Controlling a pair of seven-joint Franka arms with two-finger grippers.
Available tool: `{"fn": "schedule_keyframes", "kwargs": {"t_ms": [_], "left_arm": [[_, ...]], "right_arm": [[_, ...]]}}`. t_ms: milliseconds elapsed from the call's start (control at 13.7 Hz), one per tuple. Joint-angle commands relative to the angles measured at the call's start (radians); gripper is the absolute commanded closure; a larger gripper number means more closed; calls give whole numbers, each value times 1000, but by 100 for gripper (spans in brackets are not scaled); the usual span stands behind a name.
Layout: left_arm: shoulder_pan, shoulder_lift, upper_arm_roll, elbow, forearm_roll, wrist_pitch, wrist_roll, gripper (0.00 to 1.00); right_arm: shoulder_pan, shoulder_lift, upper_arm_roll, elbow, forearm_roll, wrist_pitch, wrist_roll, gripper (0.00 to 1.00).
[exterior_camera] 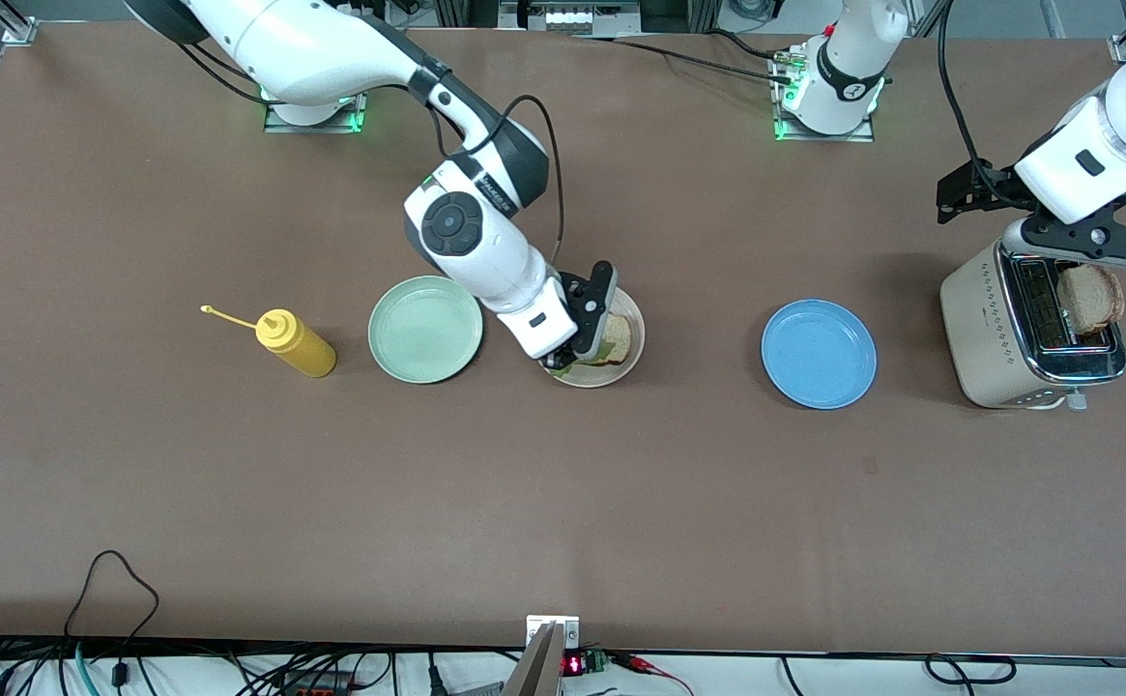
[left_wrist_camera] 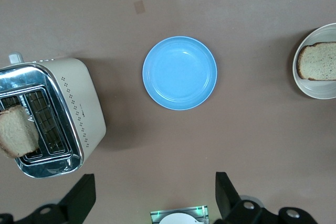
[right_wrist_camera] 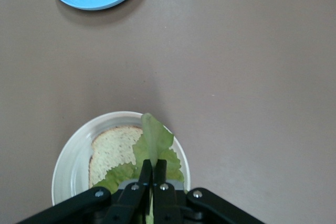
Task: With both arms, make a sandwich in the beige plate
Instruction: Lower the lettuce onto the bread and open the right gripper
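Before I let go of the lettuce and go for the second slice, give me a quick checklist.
1. Right gripper shut on lettuce: ok.
2. Lettuce over the bread in the beige plate: ok.
3. Lettuce resting flat on the bread: cannot tell.
4. Left gripper open: ok.
5. Second slice standing up out of the toaster: ok.
6. Left gripper lined up on that slice: not ok, it hangs above the toaster, off to one side.

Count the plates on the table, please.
3. Green plate beside the yellow bottle; beige plate in the middle, holding bread; blue plate toward the toaster. None seems hidden.
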Motion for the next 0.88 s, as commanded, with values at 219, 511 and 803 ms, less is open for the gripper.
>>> {"fn": "schedule_keyframes", "kwargs": {"t_ms": [219,511,803], "left_arm": [[-4,13,0,29,-7,-12,-17,0],[-4,11,0,29,-7,-12,-17,0],[-4,13,0,29,-7,-13,-20,0]], "right_arm": [[35,36,-9,-25,-53,43,98,100],[116,87,-76,-30,-58,166,173,100],[139,90,-101,-30,-58,172,207,1]]}}
